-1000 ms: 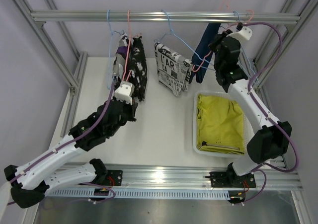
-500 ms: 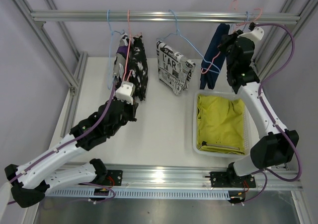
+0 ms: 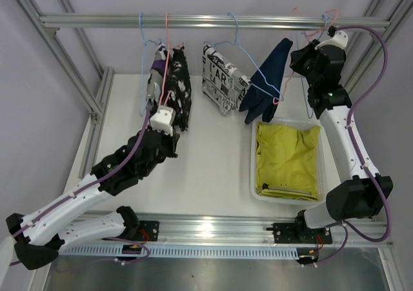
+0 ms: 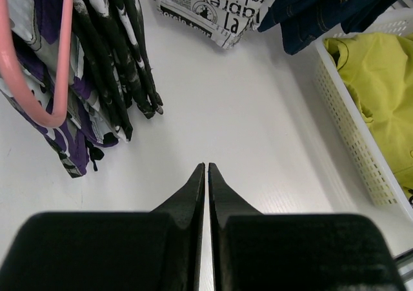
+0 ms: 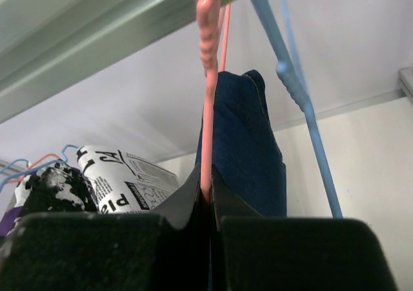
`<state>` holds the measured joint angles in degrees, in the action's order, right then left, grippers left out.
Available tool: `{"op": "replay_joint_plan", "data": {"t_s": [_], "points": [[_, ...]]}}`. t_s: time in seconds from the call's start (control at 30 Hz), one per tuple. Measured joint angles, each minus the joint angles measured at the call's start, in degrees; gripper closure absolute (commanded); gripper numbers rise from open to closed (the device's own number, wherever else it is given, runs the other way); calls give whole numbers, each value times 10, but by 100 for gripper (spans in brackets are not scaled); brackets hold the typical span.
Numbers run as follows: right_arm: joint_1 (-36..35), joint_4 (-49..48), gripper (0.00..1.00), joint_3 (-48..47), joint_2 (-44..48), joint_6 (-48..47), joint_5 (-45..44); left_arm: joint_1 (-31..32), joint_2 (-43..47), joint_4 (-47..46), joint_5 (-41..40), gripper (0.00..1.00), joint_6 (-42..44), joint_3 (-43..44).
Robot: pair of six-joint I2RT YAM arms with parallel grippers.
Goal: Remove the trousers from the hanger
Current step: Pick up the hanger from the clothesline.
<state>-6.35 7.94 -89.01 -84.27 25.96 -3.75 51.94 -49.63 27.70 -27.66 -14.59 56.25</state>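
right end effector (image 5: 206,178): clenched on the wire of the pink hanger (image 5: 206,110), high up near the rail (image 3: 213,21) at its right end; your wrist view shows the fingers pinched flat on the wire.
left end effector (image 4: 206,168): clenched on nothing, fingers pressed together, held over bare tabletop (image 3: 206,155).
navy trousers (image 3: 263,91): draped over the pink hanger you are gripping, hanging tilted out to the left, lower end above the basket's far-left corner.
pink hanger top: the wire runs up to the rail; you cannot tell whether the hook sits on it.
blue hanger (image 5: 297,96): bare wire just right of the pink one, apart from your fingers.
yellow-green trousers (image 3: 287,159): lying folded inside the white basket (image 3: 253,168) on the right of the tabletop.
newsprint trousers (image 3: 222,78): on their own hanger at mid rail, just left of the navy pair.
black-white-purple trousers (image 3: 175,88): hanging at the left end of the rail, just beyond your left arm's wrist.
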Motion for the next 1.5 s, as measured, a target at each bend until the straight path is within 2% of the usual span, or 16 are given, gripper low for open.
{"op": "replay_joint_plan", "data": {"t_s": [0.37, 0.87, 0.93, 1.0, 1.07, 1.1, 1.13, 1.17, 1.2, 1.27, 1.5], "points": [[3, 12, 100, 40, 46, -1, 4, 0, 0, 2, 11, 95, -4, 0], [-9, -29, 100, 155, 143, 30, -95, 0, 0, 4, 29, 98, -27, 0], [-14, -33, 100, 160, 143, 30, -102, 0, -2, 5, 46, 92, -46, 5], [-22, -37, 100, 164, 143, 30, -109, 3, -10, -1, 75, 80, -69, 18], [-31, -40, 100, 166, 143, 30, -115, 9, -22, -25, 103, 74, -93, 31], [-36, -40, 100, 167, 143, 30, -117, 14, -36, -32, 116, 63, -102, 45], [-41, -41, 100, 167, 143, 30, -119, 20, -54, -42, 127, 57, -109, 64], [-46, -43, 100, 167, 142, 29, -121, 28, -75, -51, 136, 45, -117, 88], [-52, -44, 100, 167, 141, 29, -123, 35, -104, -56, 147, 40, -121, 120], [-61, -44, 100, 167, 140, 28, -125, 48, -168, -76, 169, 33, -132, 189], [-86, -47, 100, 170, 137, 26, -130, 57, -356, -123, 222, 26, -139, 364]]}}
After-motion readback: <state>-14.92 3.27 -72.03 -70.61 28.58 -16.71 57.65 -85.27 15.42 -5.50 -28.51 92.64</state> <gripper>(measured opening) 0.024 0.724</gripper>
